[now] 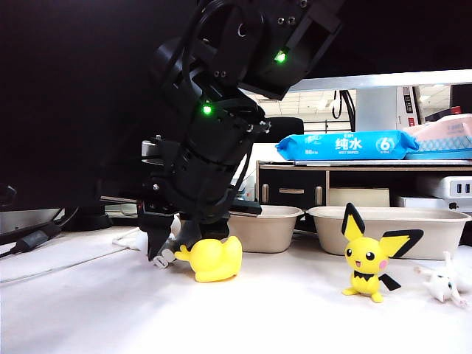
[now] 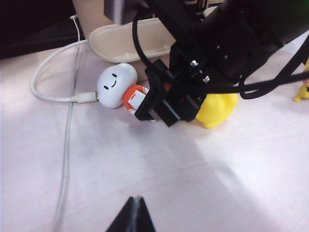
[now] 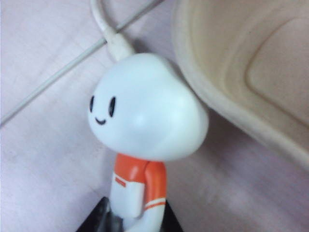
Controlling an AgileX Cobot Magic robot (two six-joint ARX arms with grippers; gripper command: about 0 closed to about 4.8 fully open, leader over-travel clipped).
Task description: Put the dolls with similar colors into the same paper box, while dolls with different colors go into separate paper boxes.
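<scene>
At the left of the surface (image 1: 88, 310), the right end effector (image 3: 130, 223) is closed on the legs of the white doll (image 3: 145, 116), lying beside the duck (image 1: 210, 258). Pichu (image 1: 369, 258) and the cat (image 1: 446, 284) wait at right. Both boxes (image 1: 258, 221) look empty, so all sorting remains; the left end effector (image 2: 133, 212) hangs apart, seemingly closed on nothing.

white doll's legs (image 3: 133, 203): hidden between the right gripper's fingers (image 3: 99, 220)
left gripper (image 2: 131, 215): mostly cut off, only a dark tip showing
white cat doll (image 1: 446, 284): blurred, partly cropped
</scene>
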